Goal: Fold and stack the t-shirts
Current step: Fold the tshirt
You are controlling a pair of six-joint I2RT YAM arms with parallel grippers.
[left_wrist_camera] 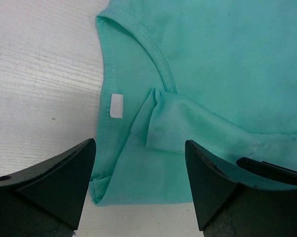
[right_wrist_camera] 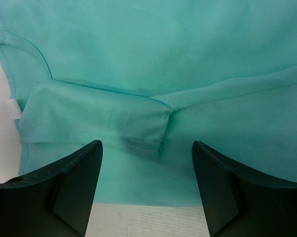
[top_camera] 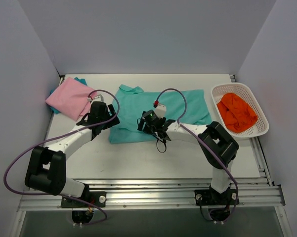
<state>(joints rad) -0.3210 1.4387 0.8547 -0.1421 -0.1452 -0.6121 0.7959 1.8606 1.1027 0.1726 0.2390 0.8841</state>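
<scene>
The white lattice basket (top_camera: pixel 215 94) sits at the far right of the table (top_camera: pixel 153 158), with a crumpled orange cloth (top_camera: pixel 236 112) bunched inside it and nothing else that I can see.

My left claw (top_camera: pixel 106 117) reaches forward and inward from its base, ending at the left edge of the mint-teal t-shirt (top_camera: pixel 138 106). From its wrist view, the left claw (left_wrist_camera: pixel 140 148) has its jaws spread wide and gripping nothing. Below it are the shirt's (left_wrist_camera: pixel 227 59) stitched edge, a small white label (left_wrist_camera: pixel 117 105) and a little turned-over fold of cloth. My right arm bends sharply at the elbow and reaches back toward the middle. My right claw (top_camera: pixel 152 124) is over the shirt's near hem. Its jaws are also wide apart (right_wrist_camera: pixel 147 145) and empty, and a folded flap (right_wrist_camera: pixel 89 113) lies between and beyond the fingers.

The teal shirt lies spread flat at the centre of the table, collar toward the far-left side. Its right end lies close to the basket. The pink t-shirt (top_camera: pixel 69 98) lies folded at the far-left corner, just beside my left claw, with a bit of teal cloth (top_camera: pixel 80 79) showing from under its far edge. Bare tabletop runs along the near side, between the shirt's hem and my bases. Plain walls close in the left, right and far sides.
</scene>
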